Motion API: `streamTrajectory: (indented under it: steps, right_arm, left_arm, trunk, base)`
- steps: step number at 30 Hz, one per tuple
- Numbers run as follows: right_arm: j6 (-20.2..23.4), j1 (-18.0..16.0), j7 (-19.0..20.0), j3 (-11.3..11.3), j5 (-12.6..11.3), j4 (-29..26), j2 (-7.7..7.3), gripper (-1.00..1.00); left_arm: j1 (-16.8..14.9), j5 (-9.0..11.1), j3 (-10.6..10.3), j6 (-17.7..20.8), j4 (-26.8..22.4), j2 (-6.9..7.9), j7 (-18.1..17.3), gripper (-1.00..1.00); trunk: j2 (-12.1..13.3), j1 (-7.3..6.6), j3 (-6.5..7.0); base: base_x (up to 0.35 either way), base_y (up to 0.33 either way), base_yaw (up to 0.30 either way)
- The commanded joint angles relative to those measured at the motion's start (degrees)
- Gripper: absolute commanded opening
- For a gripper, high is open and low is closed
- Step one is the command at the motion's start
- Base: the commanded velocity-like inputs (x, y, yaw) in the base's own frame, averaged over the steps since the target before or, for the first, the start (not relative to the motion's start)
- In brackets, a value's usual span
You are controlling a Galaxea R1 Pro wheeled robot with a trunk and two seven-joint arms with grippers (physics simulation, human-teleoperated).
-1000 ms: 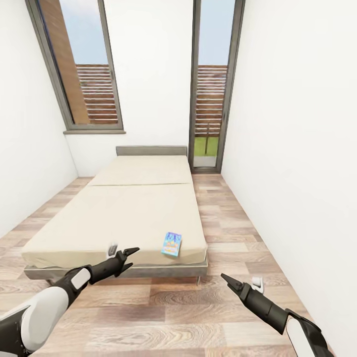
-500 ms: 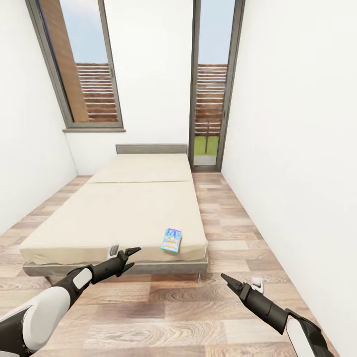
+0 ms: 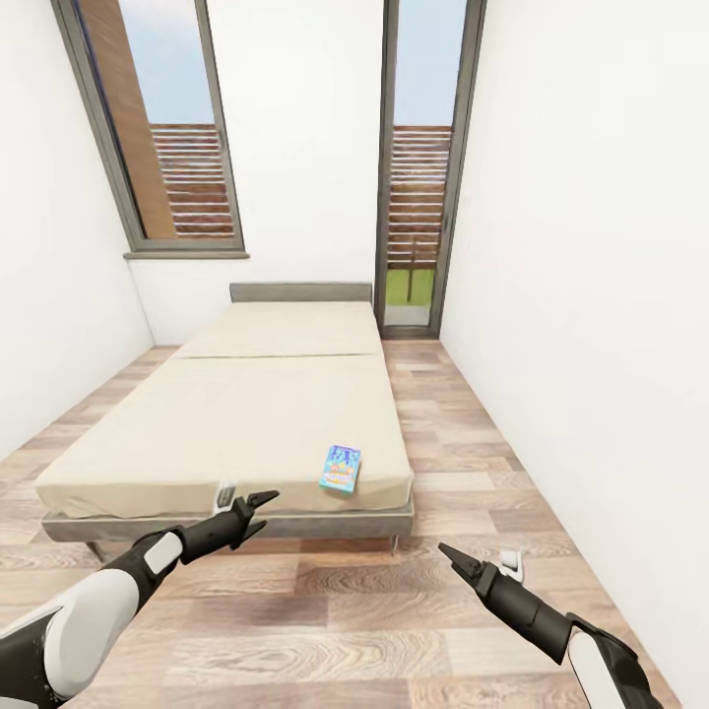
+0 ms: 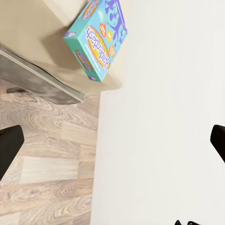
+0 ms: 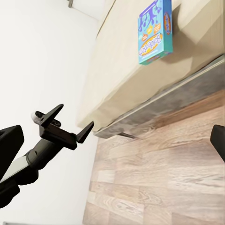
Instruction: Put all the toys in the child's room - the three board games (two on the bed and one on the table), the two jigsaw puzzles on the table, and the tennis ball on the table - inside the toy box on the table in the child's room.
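A blue board game [image 3: 340, 469] with bright print lies flat on the bed [image 3: 266, 394], near its foot-end right corner. The left wrist view looks at this board game [image 4: 96, 40] and so does the right wrist view [image 5: 154, 33]. My left gripper [image 3: 264, 512] hangs open just before the bed's foot edge, left of the game and apart from it; it is also in the right wrist view [image 5: 76, 116]. My right gripper [image 3: 455, 561] is open over the floor, right of the bed's corner, holding nothing. The table, toy box, jigsaw puzzles and tennis ball are out of view.
The bed's grey frame [image 3: 325, 525] runs across in front of me, with a low headboard [image 3: 300, 292] at the far wall. White walls close both sides. A strip of wood-plank floor [image 3: 463, 433] runs along the bed's right side to a tall glass door [image 3: 418, 197].
The whole picture has shifted: bed and game sit slightly higher in the head view, so the camera moved. Both arms keep the same pose, grippers still open.
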Motion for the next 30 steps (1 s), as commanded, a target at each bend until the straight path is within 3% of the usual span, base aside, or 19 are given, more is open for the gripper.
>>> streamTrajectory:
  steps: [1,19,26,30]
  right_arm:
    - [0.37,-0.04,0.06,-0.06,-0.23,0.0,0.0,1.0]
    - [0.43,-0.04,0.62,-0.07,-0.23,-0.06,-0.08,1.0]
    - [0.5,-0.04,0.69,-0.07,-0.29,-0.08,-0.08,1.0]
    - [0.59,-0.04,0.74,-0.07,-0.67,-0.09,-0.09,1.0]
  left_arm:
    - [-0.03,0.61,-0.27,0.45,-0.01,0.08,-0.12,1.0]
    - [-0.03,0.54,-0.32,0.76,-0.04,0.62,-0.8,1.0]
    - [-0.03,0.37,-0.35,0.88,-0.04,0.1,-1.07,1.0]
    - [-0.03,0.23,-0.36,0.81,0.02,-1.02,-0.81,1.0]
  trunk:
    - [-0.44,0.22,-0.24]
    - [-7.66,4.17,-3.47]
    - [-10.47,5.71,-4.73]
    - [-12.07,6.59,-5.44]
  base:
    - [0.0,0.0,0.0]
    - [0.0,0.0,0.0]
    - [0.0,0.0,0.0]
    - [0.0,0.0,0.0]
